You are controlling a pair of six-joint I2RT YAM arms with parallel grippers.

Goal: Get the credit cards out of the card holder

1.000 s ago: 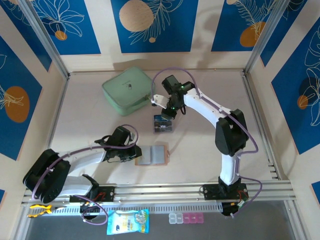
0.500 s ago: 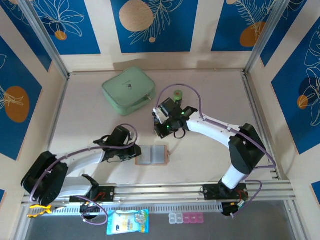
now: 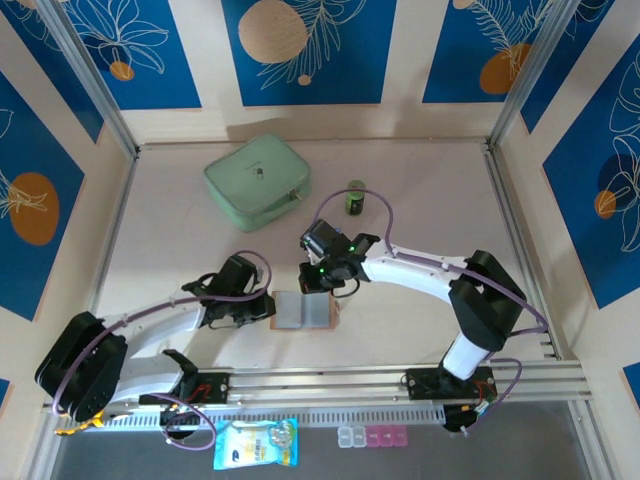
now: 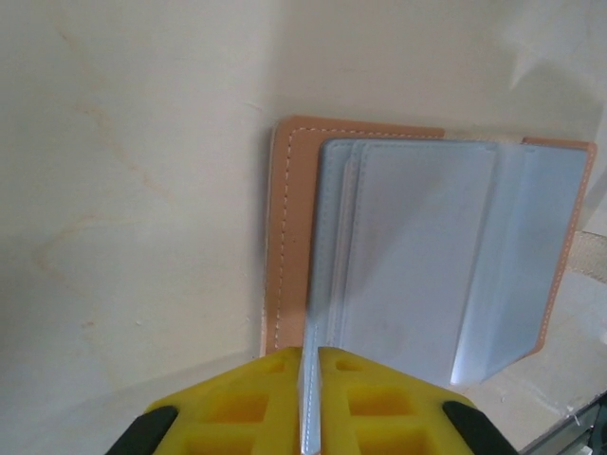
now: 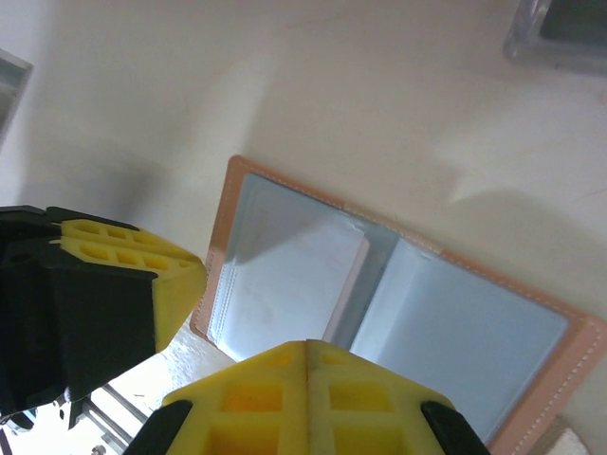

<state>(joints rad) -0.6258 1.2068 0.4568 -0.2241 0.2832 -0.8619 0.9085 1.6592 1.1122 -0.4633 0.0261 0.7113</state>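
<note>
Between blue walls, a pale tabletop bears the card holder.

My right end effector hides the card holder's far edge from above; the clear box is cropped in my right wrist view.

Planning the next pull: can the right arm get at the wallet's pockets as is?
Likely yes. The right fingers hang shut close over the open wallet, nothing between them and the grey pockets; the left fingers pinch its left edge, off to one side. The right pair must open first.
</note>
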